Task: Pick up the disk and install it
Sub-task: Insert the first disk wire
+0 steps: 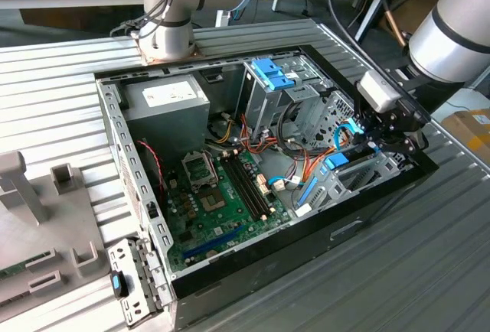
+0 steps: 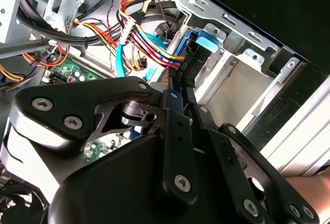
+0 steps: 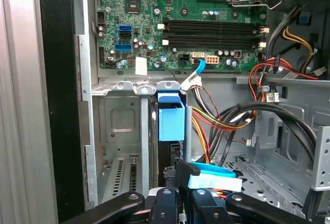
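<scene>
The disk (image 3: pixel 171 123) is seen seated in the computer case's (image 1: pixel 230 267) corner bay; rigid, fragile, best held by its blue frame. The jaws are nearly closed.

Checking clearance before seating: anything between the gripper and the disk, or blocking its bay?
A black cable plug is between gripper and disk, which stands edge-on in the bay. Coloured wires and a blue flat cable crowd one side.

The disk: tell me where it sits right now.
In the exterior view the disk stands on edge in the drive bay at the case's corner on the exterior view's right, directly under the gripper, beside the blue cables.
</scene>
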`<state>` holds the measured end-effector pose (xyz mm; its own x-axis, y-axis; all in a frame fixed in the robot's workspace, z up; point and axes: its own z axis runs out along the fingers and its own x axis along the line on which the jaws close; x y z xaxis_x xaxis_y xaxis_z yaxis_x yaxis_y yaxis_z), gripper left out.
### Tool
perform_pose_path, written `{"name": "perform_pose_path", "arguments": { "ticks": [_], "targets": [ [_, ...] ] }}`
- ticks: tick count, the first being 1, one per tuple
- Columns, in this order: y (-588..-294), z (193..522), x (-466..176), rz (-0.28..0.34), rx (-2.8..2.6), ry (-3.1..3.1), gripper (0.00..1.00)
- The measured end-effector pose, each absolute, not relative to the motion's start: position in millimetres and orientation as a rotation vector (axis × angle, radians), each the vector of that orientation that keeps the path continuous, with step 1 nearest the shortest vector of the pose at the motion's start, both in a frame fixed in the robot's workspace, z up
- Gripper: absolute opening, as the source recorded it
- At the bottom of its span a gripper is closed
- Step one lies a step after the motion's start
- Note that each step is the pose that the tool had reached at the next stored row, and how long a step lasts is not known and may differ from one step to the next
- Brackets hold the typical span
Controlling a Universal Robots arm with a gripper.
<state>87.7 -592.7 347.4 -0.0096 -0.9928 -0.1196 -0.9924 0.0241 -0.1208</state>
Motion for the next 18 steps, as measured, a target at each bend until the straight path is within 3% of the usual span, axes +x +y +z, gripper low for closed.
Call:
{"name": "perform_pose_path", "arguments": {
  "ticks": [18],
  "targets": [
    [-591.4,347.1,87.6,-0.001,-2.081,2.118,0.16]
  ]
}}
